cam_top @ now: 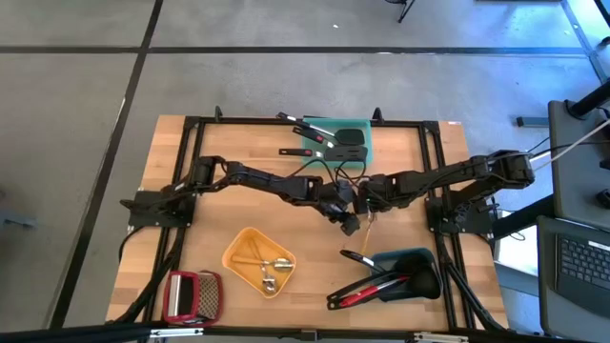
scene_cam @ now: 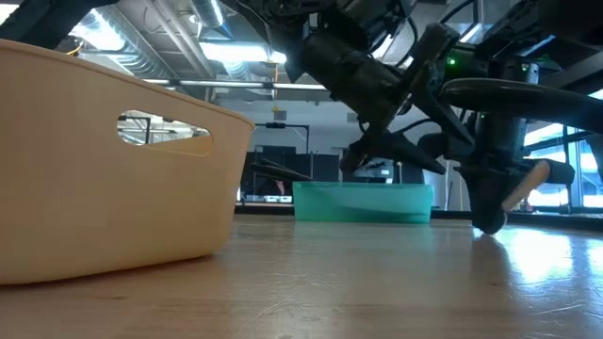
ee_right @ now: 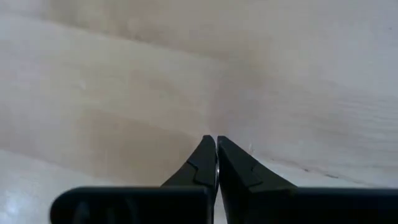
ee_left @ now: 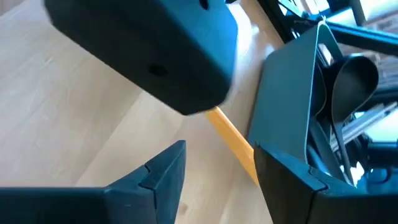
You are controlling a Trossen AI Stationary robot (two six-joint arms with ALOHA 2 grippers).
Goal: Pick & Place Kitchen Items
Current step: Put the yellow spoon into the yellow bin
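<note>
An orange wood-handled tool is at mid-table. In the low view its handle tilts up off the wood. My left gripper is open and slants down at it, and the handle runs between its fingers. My right gripper is shut and points steeply down, its tips at the tabletop just beside the handle. Its dark body hides the tool's far part. Small metal spoons lie in the yellow tray. Black utensils lie on the teal tray. My left gripper's fingers stand on either side of the orange handle, whose near end passes behind one finger; I cannot tell whether they touch. My right gripper's shut tips are at the tabletop beside the tool, with a thin, bright edge showing between them. I cannot tell whether it touches the tool.
A grey-blue tray at the near right holds black ladles and a red utensil that stick out over its edge. A red-framed grater lies near the front left corner. The yellow tray looms close in the low view.
</note>
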